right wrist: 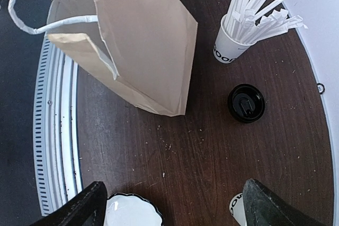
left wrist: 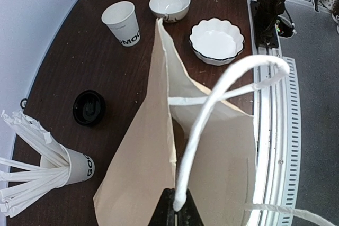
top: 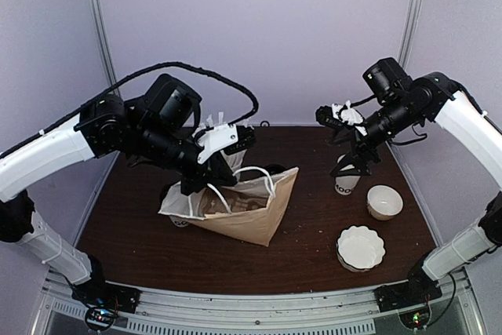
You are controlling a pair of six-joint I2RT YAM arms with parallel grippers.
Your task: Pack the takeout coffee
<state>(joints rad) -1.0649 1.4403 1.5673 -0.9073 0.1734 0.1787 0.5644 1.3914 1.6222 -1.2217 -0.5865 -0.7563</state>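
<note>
Coffee: top view, table's 9 o'clock side, upright, right against the bag at the bag's 9 o'clock. Mostly hidden by the bag's mouth flap and the left arm. Only the dark lid and the lettered base show.

Left gripper: clenched on one white bag handle, pinched at the fingertips. The bag leans with its mouth toward the left and sits between the coffee and the rest of the table.

Around the bag, top view:
- loose black lid at 1 o'clock, flat on the table, apart from the bag
- straw cup at 11 o'clock, behind the left gripper
- open cup at 2 o'clock
- bowl at 3 o'clock
- scalloped dish at 4 o'clock, near the front rail

Right gripper: released, fingers spread wide, hanging over the open cup and holding nothing. It's well apart from the coffee, with the bag in between.
</note>
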